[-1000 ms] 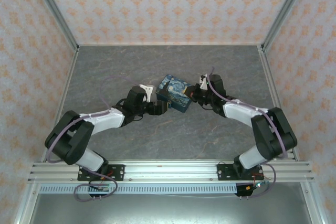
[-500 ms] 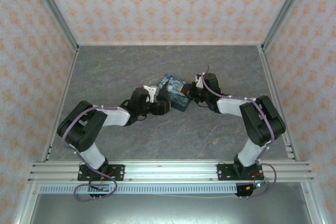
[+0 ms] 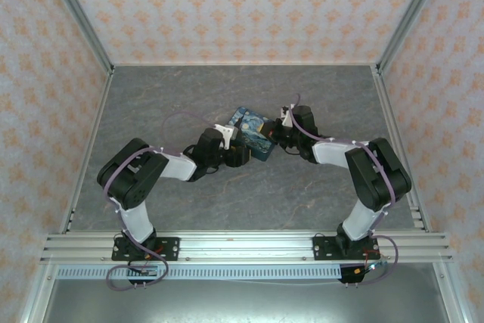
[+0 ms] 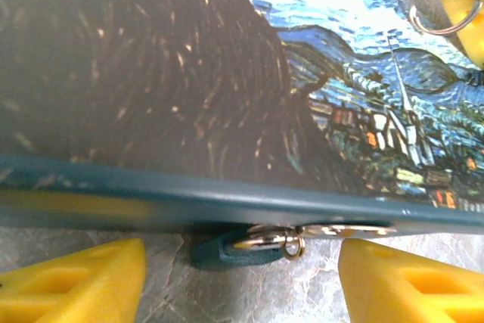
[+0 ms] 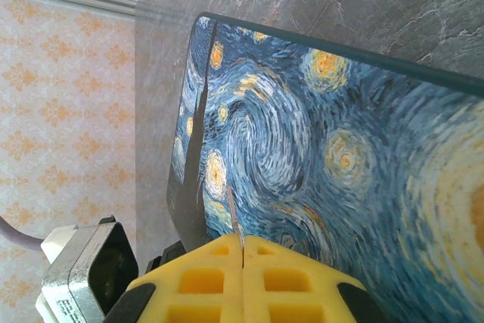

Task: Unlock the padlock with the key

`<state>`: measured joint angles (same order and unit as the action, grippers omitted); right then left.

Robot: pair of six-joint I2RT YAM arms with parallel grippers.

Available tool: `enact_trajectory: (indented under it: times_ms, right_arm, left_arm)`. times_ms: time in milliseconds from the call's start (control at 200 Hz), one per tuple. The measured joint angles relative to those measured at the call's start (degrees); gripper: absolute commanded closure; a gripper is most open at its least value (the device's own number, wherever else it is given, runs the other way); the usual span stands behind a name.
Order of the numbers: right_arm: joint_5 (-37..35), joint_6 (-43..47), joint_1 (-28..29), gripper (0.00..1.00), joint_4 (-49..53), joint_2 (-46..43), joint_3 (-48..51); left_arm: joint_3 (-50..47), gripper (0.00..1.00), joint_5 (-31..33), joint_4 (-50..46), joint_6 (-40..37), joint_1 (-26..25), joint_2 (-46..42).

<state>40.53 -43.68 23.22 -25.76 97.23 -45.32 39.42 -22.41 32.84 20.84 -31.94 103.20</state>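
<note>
The left gripper [image 4: 242, 277] is hovering low over the grey worktop [image 3: 227, 88] with its yellow fingers spread wide. The padlock [image 4: 219, 252] is sitting in the gap between them, touched by neither. This tiny teal padlock is hanging from a small metal ring [image 4: 291, 246] on the near side of the Starry Night tin [image 3: 253, 132], tucked under the lid's lip. The tin is resting near the middle of the worktop.

On the tin's far right side, the right gripper [image 5: 242, 251] is pressing its fingers together on a thin pale sliver that looks like the key [image 5: 240, 234]. A key ring [image 4: 432, 10] is dangling beside those fingers in the left wrist view.

The step in hand appears to be steadying the padlock so the key can go in. To do that well, the left fingers should be closing on the teal body itself, not on the ring or the tin's lip. They should be squeezing gently enough that the tin is not sliding. The keyhole is not showing, so the padlock probably needs turning out from under the lip before the right arm brings the key round the tin.
</note>
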Motion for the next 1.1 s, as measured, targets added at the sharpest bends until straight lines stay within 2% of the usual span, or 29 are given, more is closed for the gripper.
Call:
enact_trajectory:
  times_ms: [195, 490, 1101]
  right_arm:
    - [-0.02, 0.42, 0.0, 1.0, 0.0, -0.02, -0.02]
    - [-0.26, 0.85, -0.02, 1.0, 0.5, -0.33, 0.0]
    - [-0.42, 0.87, 0.0, 1.0, 1.77, -0.98, 0.0]
  left_arm:
    - [1.22, 0.42, 1.25, -0.42, -1.81, -0.7, 1.14]
    - [2.16, 0.57, 0.9, -0.17, -2.93, -0.7, 2.62]
    - [2.86, 0.69, -1.18, -0.63, -3.39, -1.31, 3.26]
